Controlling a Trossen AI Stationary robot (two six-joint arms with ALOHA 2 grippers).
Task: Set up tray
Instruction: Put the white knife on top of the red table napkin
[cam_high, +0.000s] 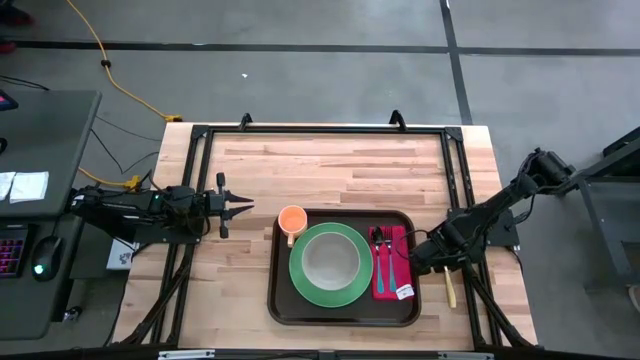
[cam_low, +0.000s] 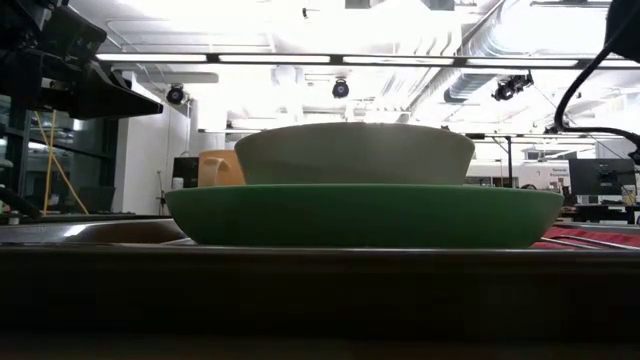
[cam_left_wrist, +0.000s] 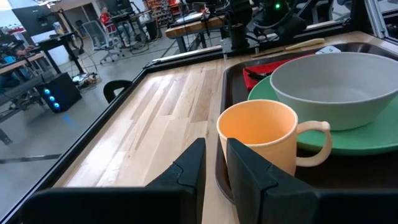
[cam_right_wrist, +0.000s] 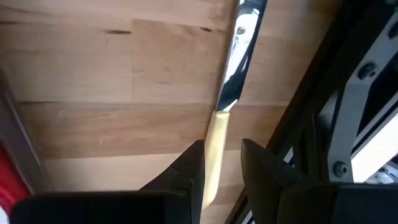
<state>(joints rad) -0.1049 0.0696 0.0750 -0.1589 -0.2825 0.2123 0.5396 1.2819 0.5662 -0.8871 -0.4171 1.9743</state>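
Observation:
The dark brown tray (cam_high: 282, 300) lies at the table's near middle. On it rest a green plate (cam_high: 300, 285) bearing a grey bowl (cam_high: 330, 260), an orange cup (cam_high: 291, 220) and a red napkin (cam_high: 392, 285) with a fork and a spoon. A knife (cam_high: 450, 290) with a cream handle lies on the wood right of the tray. My right gripper (cam_right_wrist: 221, 155) slants down over it, open, with the handle (cam_right_wrist: 214, 140) showing between its fingers. My left gripper (cam_left_wrist: 214, 158) stands level at the table's left, narrowly open on nothing and pointing at the cup (cam_left_wrist: 261, 140). My right gripper's fingers stand on either side of the knife's cream handle (cam_right_wrist: 216, 134), slanting down from above, along the knife. The knife lies flat on the table. I cannot tell whether a finger touches it.
A black frame rail (cam_right_wrist: 348, 124) runs close beside the knife on the table's right. Bare wood (cam_high: 330, 165) lies beyond the tray toward the far edge. A desk with a keyboard and a mouse (cam_high: 40, 262) stands off the table's left.

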